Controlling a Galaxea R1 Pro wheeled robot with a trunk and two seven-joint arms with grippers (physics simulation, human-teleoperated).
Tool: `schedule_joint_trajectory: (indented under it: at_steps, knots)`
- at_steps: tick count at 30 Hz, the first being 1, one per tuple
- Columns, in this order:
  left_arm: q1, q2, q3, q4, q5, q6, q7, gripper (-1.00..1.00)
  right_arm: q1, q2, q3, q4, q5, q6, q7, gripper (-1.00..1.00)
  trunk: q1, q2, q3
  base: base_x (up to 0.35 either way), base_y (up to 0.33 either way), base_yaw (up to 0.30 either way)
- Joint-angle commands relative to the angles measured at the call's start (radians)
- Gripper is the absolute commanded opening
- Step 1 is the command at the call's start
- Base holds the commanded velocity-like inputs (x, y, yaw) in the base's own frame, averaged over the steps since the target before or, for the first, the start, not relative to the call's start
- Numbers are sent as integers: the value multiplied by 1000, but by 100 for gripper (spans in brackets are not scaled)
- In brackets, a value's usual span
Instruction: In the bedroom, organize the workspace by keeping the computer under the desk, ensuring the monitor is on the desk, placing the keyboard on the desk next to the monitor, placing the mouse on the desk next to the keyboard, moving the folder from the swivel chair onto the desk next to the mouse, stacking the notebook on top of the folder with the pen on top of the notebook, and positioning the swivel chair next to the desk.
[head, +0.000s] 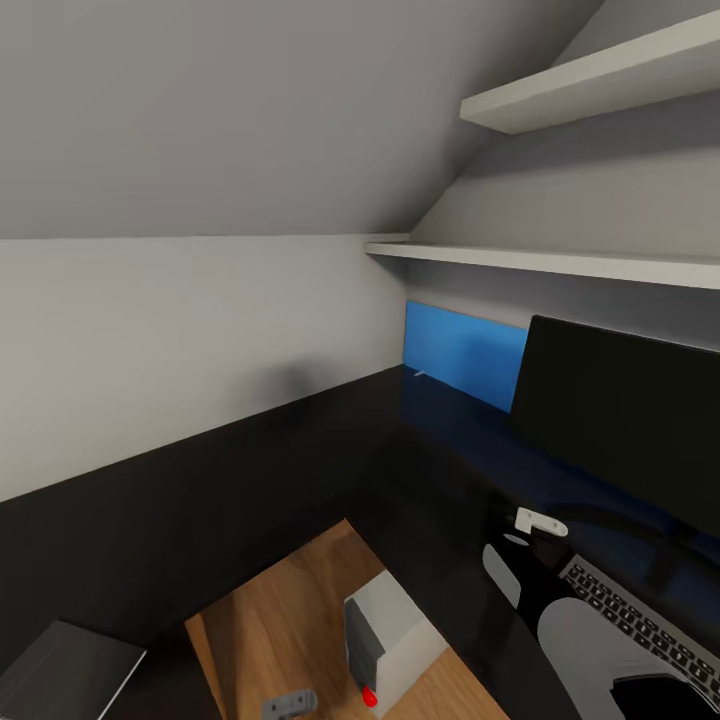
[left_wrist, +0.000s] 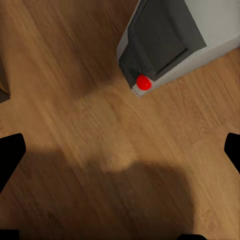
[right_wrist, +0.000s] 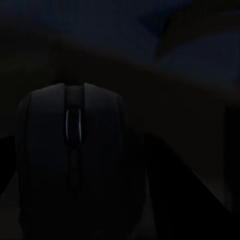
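The right gripper (right_wrist: 75, 200) seems closed around the mouse (right_wrist: 72, 150), dimly seen; released carelessly, it could strike the keyboard (head: 640, 620).

No text, label, brand, number or sign can be read anywhere. The keyboard (head: 640, 625) shows rows of keys, but their legends are too small and blurred to make out. The computer (left_wrist: 165, 42) carries only a plain red light on its front, with no lettering beside it. The mouse (right_wrist: 72, 160) is too dark to show any marking.
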Motion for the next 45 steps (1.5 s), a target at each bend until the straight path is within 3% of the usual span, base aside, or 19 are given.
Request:
schedule_joint_trajectory:
  at_steps: [1,7,19,45]
  knots:
    - [-1,1,-6,-3,5,3,9,100,0,-1,8,-1,-6,5,-5,-100,0,-1,-1,47,0,0]
    - [-1,-1,-6,-3,5,2,10,100,-1,-4,6,1,-7,5,-4,-100,0,-1,-1,18,0,0]
    - [-1,-3,-7,-3,5,1,11,100,0,-6,5,3,-8,-1,-4,-100,46,-85,-39,0,0,0]
    - [-1,-3,-7,-3,5,2,9,100,0,-6,5,0,-8,-8,-5,-100,46,-85,-39,0,0,0]
